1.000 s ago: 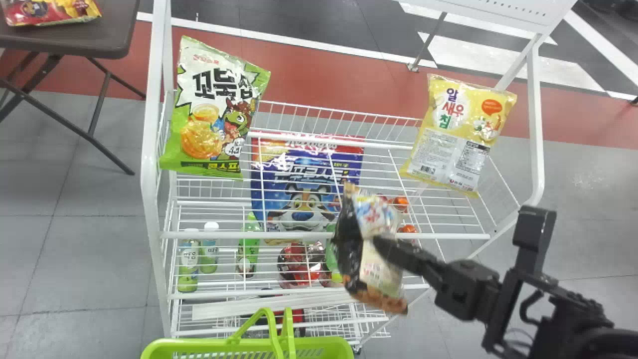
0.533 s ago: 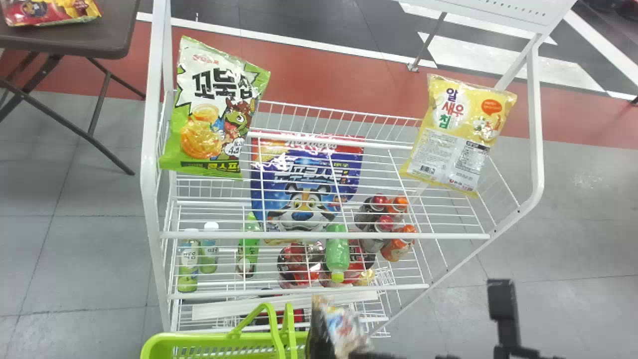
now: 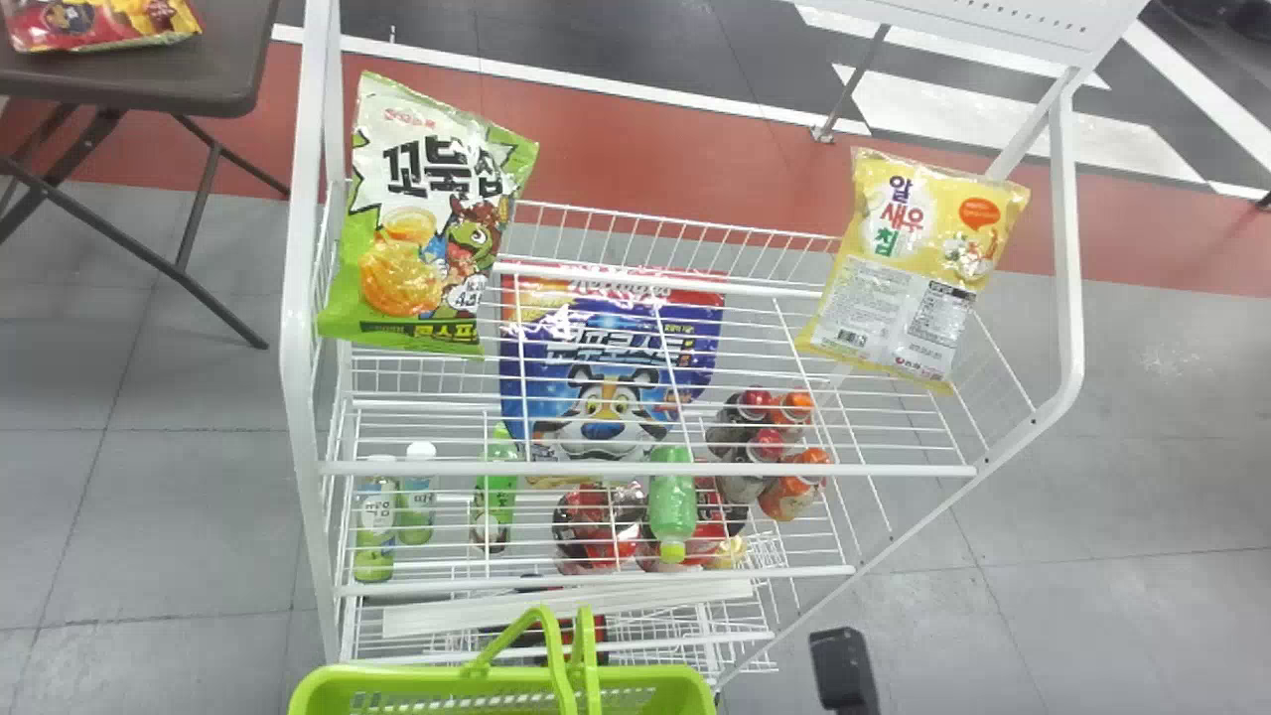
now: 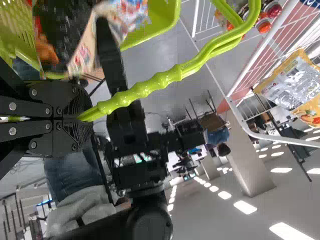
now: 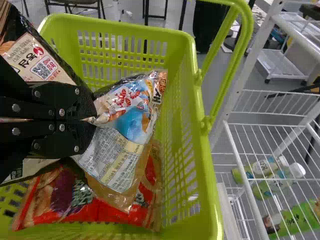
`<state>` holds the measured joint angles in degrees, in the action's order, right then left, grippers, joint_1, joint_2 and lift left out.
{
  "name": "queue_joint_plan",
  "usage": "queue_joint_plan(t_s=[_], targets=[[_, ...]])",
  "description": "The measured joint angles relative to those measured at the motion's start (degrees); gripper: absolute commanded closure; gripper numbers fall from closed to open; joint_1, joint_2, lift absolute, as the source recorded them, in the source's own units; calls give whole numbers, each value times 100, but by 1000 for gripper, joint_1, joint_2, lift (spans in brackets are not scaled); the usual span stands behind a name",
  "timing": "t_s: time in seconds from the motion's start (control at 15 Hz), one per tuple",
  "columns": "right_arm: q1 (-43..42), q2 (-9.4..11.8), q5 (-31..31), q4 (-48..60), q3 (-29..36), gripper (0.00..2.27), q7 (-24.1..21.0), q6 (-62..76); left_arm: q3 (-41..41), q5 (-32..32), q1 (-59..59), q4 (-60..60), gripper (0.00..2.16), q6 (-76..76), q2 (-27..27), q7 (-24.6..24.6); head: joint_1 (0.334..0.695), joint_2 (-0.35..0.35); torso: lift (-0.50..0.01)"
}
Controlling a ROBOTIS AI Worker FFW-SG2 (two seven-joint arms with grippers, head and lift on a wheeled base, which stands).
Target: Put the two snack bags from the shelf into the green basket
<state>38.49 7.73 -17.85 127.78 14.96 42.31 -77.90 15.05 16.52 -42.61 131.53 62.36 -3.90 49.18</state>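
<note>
The right gripper's arm shows as a black part (image 3: pixel 842 665) at the head view's bottom edge. In the right wrist view the right gripper (image 5: pixel 93 120) is shut on a multicoloured snack bag (image 5: pixel 132 112) inside the green basket (image 5: pixel 187 45), over a red bag (image 5: pixel 75 210). A beige panel (image 5: pixel 42 65) lies beside the gripper; I cannot tell if it belongs to the held bag. The left gripper (image 4: pixel 85 117) is shut on the basket handles (image 4: pixel 165 78). On the shelf's top level, a green bag (image 3: pixel 427 218) leans left and a yellow bag (image 3: pixel 914 268) right.
The white wire shelf (image 3: pixel 645 469) stands right beyond the basket, with a blue cereal bag (image 3: pixel 606 348) and several bottles, such as a green one (image 3: pixel 672 501), below its top level. A dark table (image 3: pixel 149 74) with a red bag is at the back left.
My right arm has drawn back from over the shelf, down to the basket, carrying the bag. The basket has shifted slightly right; the shelf's bags have stayed put.
</note>
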Motion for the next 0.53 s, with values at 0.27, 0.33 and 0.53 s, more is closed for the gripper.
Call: queue_joint_plan(t_s=[0.27, 0.33, 0.53], targets=[[-156, 68, 74, -564, -263, 16, 211, 1399, 13, -27, -94, 76, 2142, -12, -18, 25, 695, -350, -2], [-158, 75, 69, -565, -196, 60, 365, 1460, 15, -32, -107, 80, 2142, -15, -21, 22, 695, -350, -2], [18, 69, 38, -138, 220, 66, 555, 1446, 26, -44, -112, 84, 2142, -17, -20, 12, 695, -350, -2]])
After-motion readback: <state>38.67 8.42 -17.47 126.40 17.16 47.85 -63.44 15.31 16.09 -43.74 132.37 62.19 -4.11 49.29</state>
